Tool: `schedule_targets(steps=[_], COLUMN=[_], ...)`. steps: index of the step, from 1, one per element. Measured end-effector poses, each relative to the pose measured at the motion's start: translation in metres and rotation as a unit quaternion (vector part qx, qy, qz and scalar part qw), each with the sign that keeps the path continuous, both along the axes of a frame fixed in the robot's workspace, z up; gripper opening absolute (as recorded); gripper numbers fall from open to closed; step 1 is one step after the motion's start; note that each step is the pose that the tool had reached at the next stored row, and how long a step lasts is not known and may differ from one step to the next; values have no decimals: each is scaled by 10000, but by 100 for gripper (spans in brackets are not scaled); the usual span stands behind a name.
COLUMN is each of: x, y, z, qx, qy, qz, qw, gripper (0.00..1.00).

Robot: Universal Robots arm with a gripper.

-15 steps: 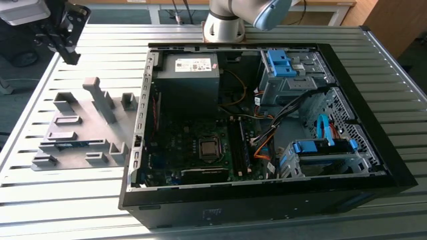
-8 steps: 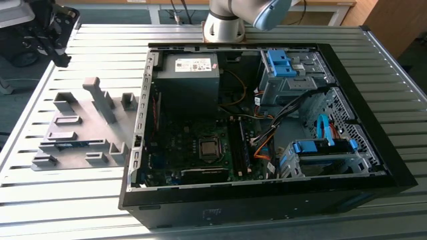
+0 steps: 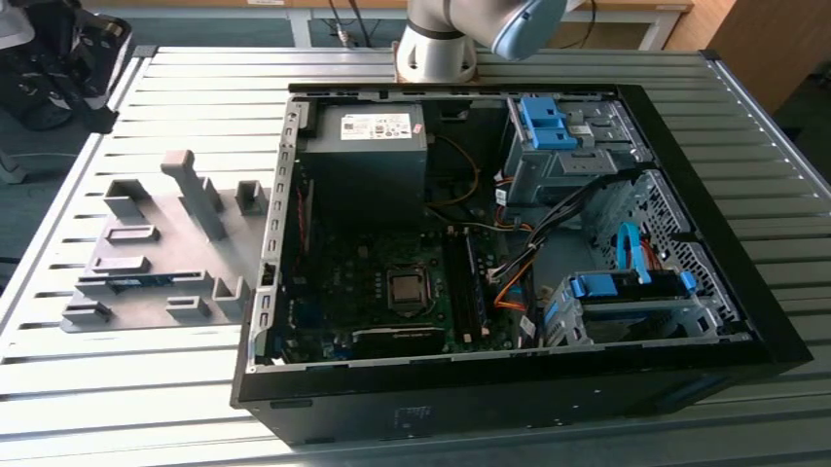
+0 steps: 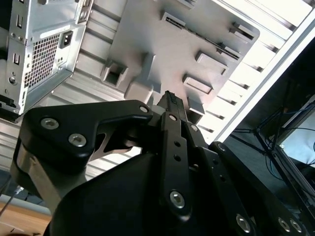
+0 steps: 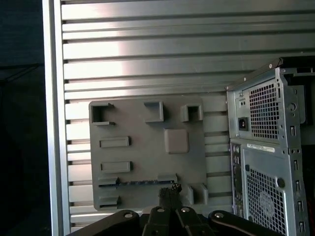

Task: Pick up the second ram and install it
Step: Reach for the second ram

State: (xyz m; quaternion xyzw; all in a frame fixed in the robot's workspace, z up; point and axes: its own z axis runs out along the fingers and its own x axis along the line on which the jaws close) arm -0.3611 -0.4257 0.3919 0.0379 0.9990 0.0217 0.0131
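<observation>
In the first wrist view the gripper (image 5: 170, 190) hung with its jaws closed together, gripping nothing; past it the second ram (image 5: 142, 182) lay slotted in the grey fixture plate (image 5: 147, 152), at the exterior view's lower left; the open computer case (image 5: 266, 162) stood alongside.

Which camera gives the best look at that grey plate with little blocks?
The first wrist view: the grey plate is seen face on, nearly whole. The exterior view shows it slanted beside the computer case; in the second wrist view the tool covers one edge.

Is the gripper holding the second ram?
No, the second ram sits in a slot of the grey fixture plate, with the gripper well above it.
</observation>
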Motion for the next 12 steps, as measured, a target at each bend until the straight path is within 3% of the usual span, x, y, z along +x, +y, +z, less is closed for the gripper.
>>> schedule_targets(steps=[12], x=[-241], y=[-1], z=[1], qx=[0], qy=[1], qz=[0], qw=[10000], gripper=[11])
